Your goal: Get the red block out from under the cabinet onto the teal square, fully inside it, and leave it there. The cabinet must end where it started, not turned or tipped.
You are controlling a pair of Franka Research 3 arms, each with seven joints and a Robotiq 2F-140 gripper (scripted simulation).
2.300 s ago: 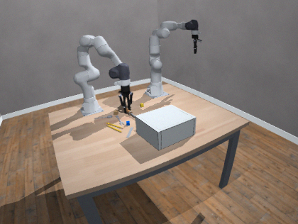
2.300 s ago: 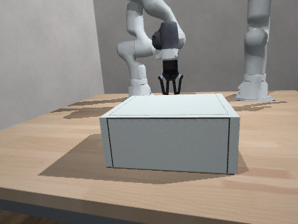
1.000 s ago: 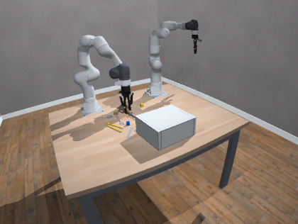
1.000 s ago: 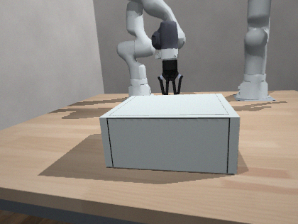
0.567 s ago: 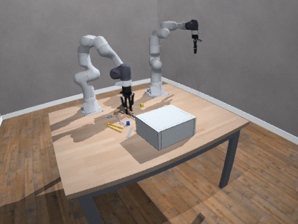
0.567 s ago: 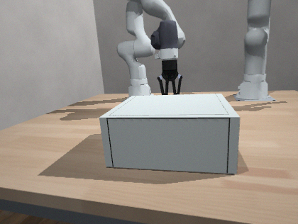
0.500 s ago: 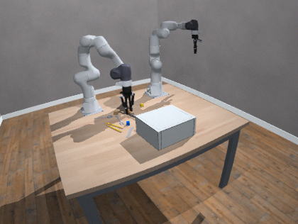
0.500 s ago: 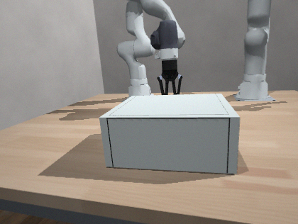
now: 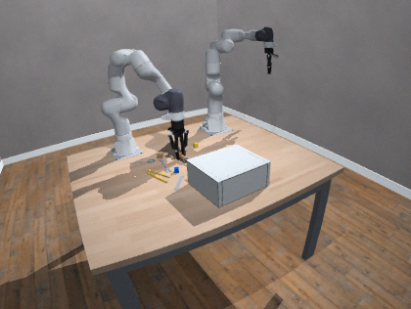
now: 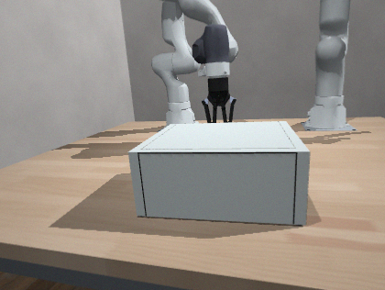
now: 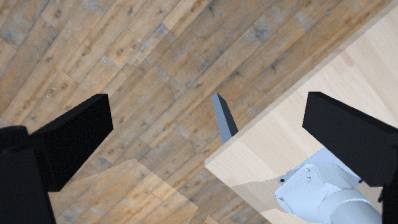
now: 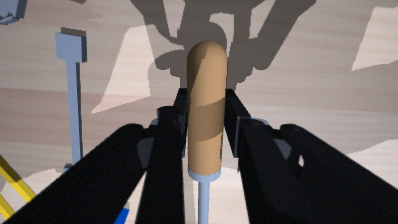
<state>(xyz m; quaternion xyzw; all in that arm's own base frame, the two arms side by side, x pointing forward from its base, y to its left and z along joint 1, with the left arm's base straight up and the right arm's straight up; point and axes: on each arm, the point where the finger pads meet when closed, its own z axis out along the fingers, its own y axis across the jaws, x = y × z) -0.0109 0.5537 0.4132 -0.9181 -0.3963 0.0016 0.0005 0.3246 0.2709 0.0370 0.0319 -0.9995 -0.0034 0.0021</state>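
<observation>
Cabinet point(image 9: 229, 162) point(image 10: 219, 184): matt, smooth. Tool handle point(image 12: 206, 110): wood-like, smooth; its shaft point(image 12: 203, 202): metal-like, approx.
</observation>
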